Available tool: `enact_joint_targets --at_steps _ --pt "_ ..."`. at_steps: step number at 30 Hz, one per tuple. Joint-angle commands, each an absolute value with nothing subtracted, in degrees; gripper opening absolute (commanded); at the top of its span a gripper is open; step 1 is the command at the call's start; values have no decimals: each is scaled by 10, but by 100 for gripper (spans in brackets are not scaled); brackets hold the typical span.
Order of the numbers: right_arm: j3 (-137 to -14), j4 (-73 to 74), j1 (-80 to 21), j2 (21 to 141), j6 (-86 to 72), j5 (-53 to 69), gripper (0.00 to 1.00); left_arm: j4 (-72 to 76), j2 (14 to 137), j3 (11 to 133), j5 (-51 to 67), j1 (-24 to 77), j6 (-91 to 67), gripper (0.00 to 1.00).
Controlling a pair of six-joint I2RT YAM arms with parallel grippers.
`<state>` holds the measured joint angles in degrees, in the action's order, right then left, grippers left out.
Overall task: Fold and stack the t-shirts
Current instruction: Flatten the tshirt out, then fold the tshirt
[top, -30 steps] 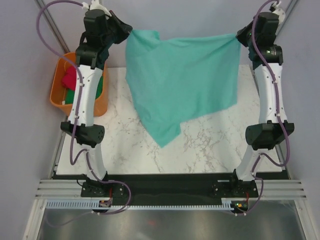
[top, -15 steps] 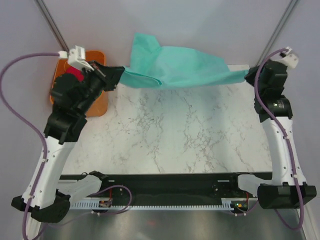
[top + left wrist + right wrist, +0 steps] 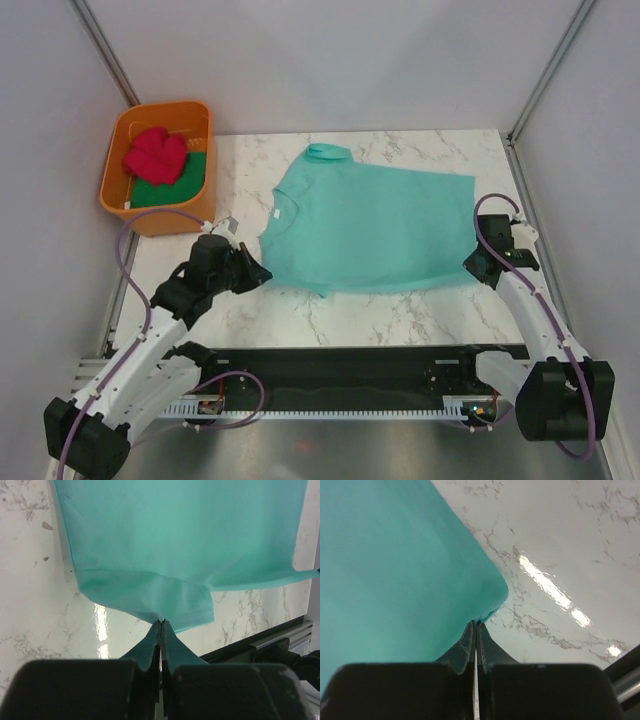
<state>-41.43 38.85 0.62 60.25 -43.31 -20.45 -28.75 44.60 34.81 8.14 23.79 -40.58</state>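
I see the teal t-shirt (image 3: 370,235) lying spread flat on the marble table (image 3: 400,312), collar toward the far left. The left gripper (image 3: 262,277) sits low at the shirt's near-left corner. In its wrist view the jaws are pressed together, pinching a fold of the teal edge. The right gripper (image 3: 468,262) is at the near-right corner, jaws likewise closed on the cloth's rounded corner. At the far left, the orange tub (image 3: 165,106) holds a bunched pinkish-red t-shirt (image 3: 157,155) lying on a dark green t-shirt (image 3: 186,184).
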Motion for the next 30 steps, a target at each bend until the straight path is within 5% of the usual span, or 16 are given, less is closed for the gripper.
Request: enact_joint_targets --at_steps 1,13,30 --pt "-399 425 8 594 -475 -243 0 -287 439 334 102 239 -441 2" --pt "-399 437 8 613 -502 -275 0 -293 509 365 107 253 -426 2" --pt "-476 318 9 768 -445 -314 0 -289 860 703 38 251 -294 2"
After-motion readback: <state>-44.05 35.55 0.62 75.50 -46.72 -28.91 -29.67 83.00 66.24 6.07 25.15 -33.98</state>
